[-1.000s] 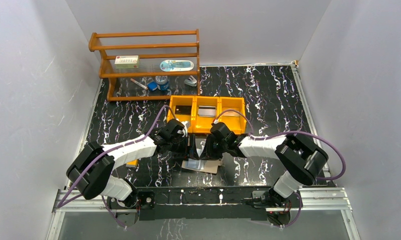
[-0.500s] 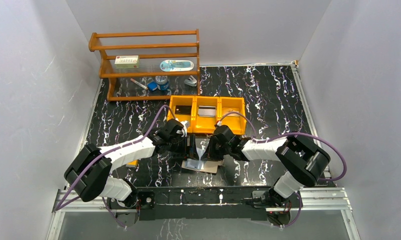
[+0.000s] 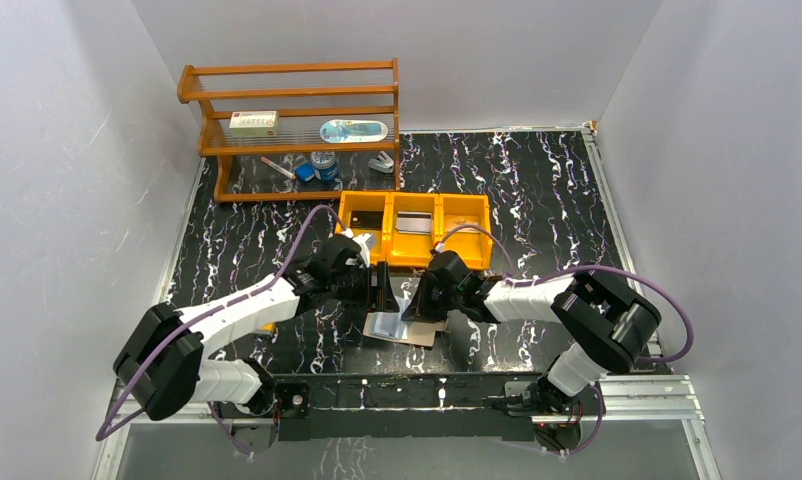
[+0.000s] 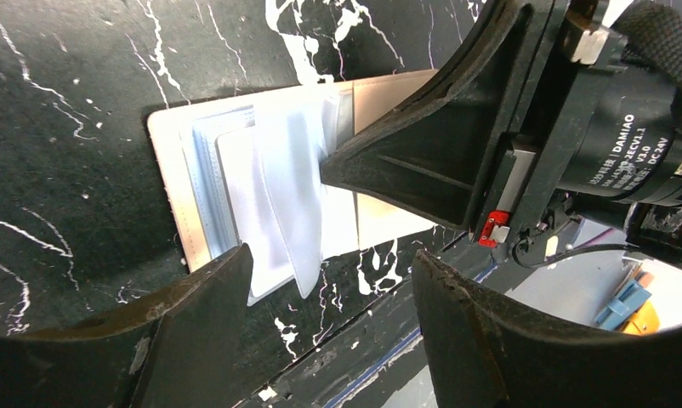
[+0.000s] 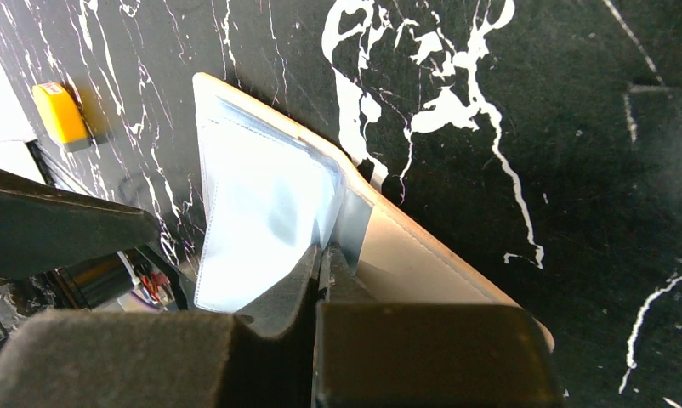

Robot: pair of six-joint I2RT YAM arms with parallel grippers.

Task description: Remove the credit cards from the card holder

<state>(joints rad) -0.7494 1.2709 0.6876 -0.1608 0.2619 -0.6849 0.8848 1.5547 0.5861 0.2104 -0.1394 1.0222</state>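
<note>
The tan card holder (image 3: pixel 417 336) lies spread open on the black marbled table, its clear bluish sleeves (image 4: pixel 261 195) fanned up. My right gripper (image 5: pixel 325 255) is shut, its tips pinching one sleeve (image 5: pixel 261 212) beside the tan cover (image 5: pixel 423 255). My left gripper (image 4: pixel 329 259) hovers open just left of the holder, nothing between its fingers. I cannot tell whether a credit card sits in the sleeves. A black card (image 3: pixel 368 220), a grey one (image 3: pixel 414 224) and a brownish one (image 3: pixel 461 229) lie in the orange tray.
The orange three-compartment tray (image 3: pixel 414 205) stands right behind both grippers. A wooden rack (image 3: pixel 292 125) with small items fills the back left. A small yellow-orange object (image 5: pixel 61 115) lies under the left arm. Grey walls close in left, right and back.
The right gripper closed onto a sleeve and stayed in place over the holder. The left gripper drew a little away from the holder and opened slightly wider.
</note>
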